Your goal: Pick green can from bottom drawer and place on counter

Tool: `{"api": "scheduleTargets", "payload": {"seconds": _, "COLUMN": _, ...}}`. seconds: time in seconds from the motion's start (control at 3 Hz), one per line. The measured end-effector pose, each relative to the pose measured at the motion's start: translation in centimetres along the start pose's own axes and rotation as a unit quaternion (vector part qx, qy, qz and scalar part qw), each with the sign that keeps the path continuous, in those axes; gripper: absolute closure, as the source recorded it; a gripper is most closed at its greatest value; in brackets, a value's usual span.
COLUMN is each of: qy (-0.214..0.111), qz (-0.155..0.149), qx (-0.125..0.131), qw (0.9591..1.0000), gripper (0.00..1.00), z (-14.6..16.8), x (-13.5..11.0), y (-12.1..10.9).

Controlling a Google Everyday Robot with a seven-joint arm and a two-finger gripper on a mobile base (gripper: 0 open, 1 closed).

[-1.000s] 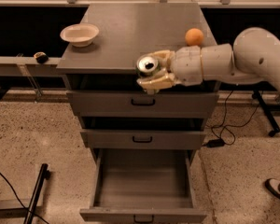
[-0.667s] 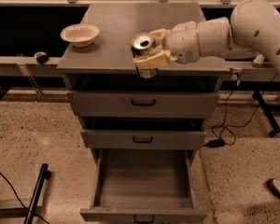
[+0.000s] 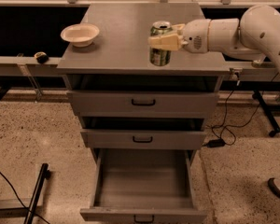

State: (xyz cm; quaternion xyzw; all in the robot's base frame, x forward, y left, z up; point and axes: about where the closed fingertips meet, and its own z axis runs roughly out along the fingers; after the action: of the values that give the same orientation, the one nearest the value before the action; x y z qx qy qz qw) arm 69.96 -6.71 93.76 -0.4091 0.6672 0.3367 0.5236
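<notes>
The green can point(image 3: 159, 55) is held upright just above the counter point(image 3: 121, 36), near its front right part, with its silver top up. My gripper point(image 3: 162, 41) reaches in from the right and its cream fingers point(image 3: 164, 42) close around the can's upper half. The bottom drawer point(image 3: 143, 190) is pulled out and shows only its bare grey floor.
A cream bowl point(image 3: 80, 34) sits on the counter's left side. The two upper drawers point(image 3: 143, 104) are pushed nearly closed. My white arm point(image 3: 238, 31) spans the right side. Cables point(image 3: 224, 132) lie on the floor at right, and a black bar point(image 3: 37, 190) at lower left.
My gripper has carried the can from the cabinet's front edge to above the counter and turned it from tilted to upright. An orange that showed on the counter a second ago is hidden.
</notes>
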Motion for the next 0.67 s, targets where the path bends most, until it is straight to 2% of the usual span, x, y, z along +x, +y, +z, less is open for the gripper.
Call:
{"api": "scheduleTargets", "payload": {"seconds": 0.33, "qy": -0.012, "qz": 0.018, "qx": 0.025, "qw": 0.9995, "gripper": 1.0, "z": 1.3, "x": -0.7, "y": -3.1}}
{"api": "scheduleTargets", "payload": {"seconds": 0.67, "qy": -0.015, "qz": 0.0, "qx": 0.032, "qw": 0.9994, "gripper": 1.0, "z": 3.3, "x": -1.5, "y": -5.0}}
